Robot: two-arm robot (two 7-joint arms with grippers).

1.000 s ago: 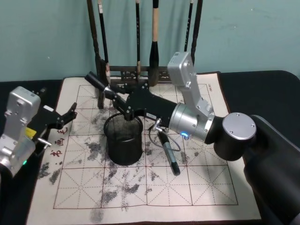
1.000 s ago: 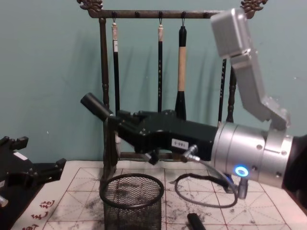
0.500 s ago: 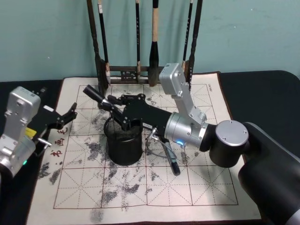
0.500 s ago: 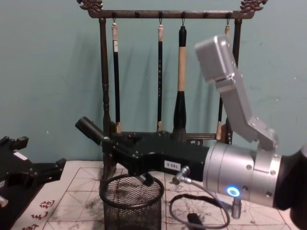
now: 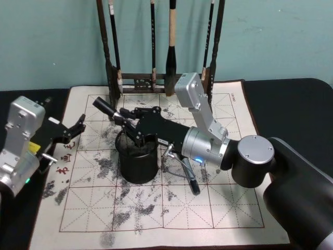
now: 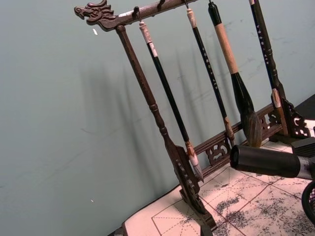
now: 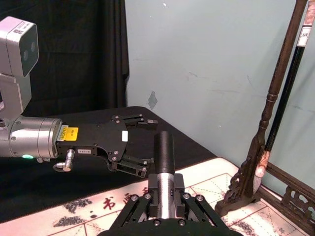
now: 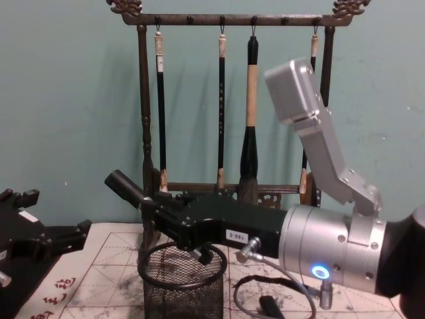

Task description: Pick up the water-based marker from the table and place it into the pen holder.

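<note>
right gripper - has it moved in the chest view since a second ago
Yes. The right gripper, shut on the marker, has dropped down the brush rack's left post to just above the pen holder's rim.

The right arm is a silver cylinder with a blue ring light, a boxy grey camera and a black, screw-studded right pincer. The silver left arm has a black left pincer with a yellow label.

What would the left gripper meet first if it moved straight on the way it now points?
The left gripper would probably meet the brush rack's left post, central in its wrist view. The marker in the right gripper lies off to one side; depth is unclear.
</note>
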